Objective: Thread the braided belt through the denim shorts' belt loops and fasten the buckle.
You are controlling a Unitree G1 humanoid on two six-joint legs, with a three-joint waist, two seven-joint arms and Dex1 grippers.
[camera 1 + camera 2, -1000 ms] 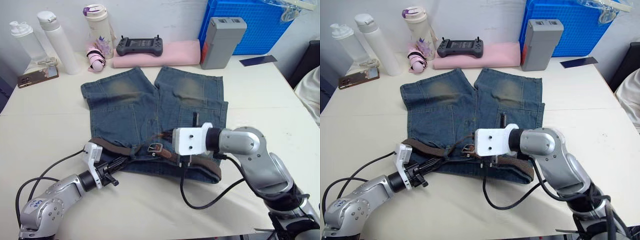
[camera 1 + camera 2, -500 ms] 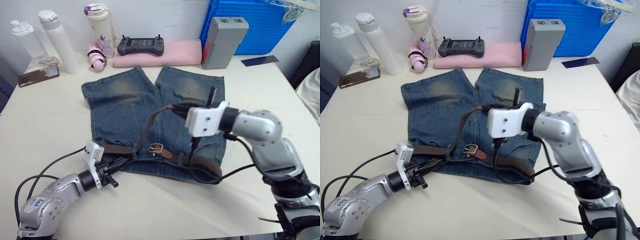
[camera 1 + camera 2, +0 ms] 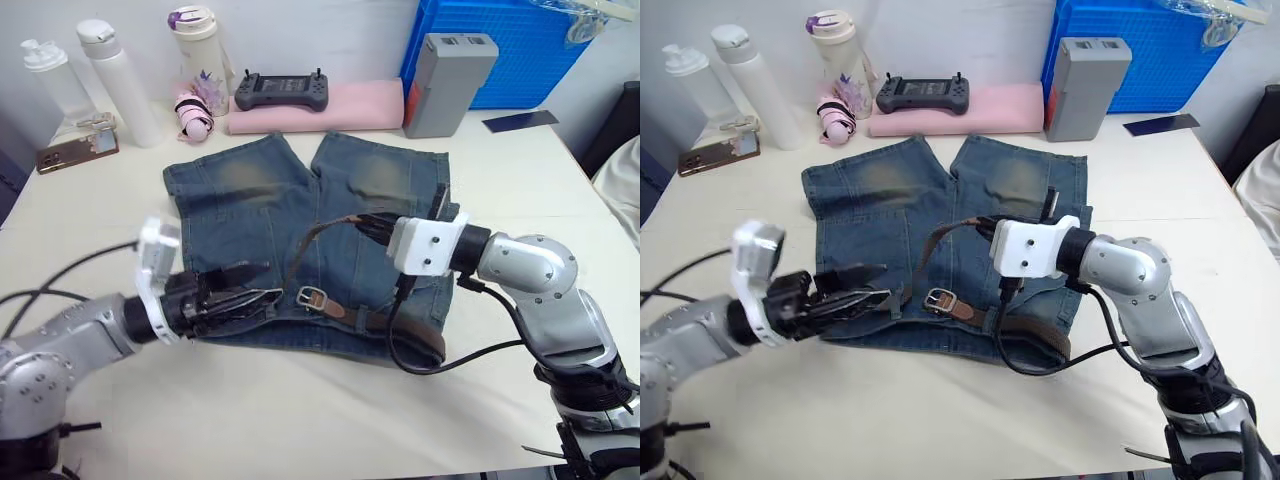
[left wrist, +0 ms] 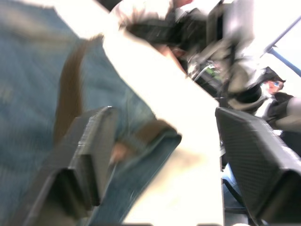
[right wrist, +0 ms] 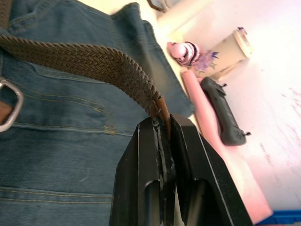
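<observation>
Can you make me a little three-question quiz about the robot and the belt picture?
1. True or false: the right gripper is pinching the belt's tip.
2. What lies on the shorts near the waistband middle? A) buckle B) spoon C) sock
3. The left gripper is ____ (open or shut).

Key: 1 true; 2 A; 3 open.
</observation>
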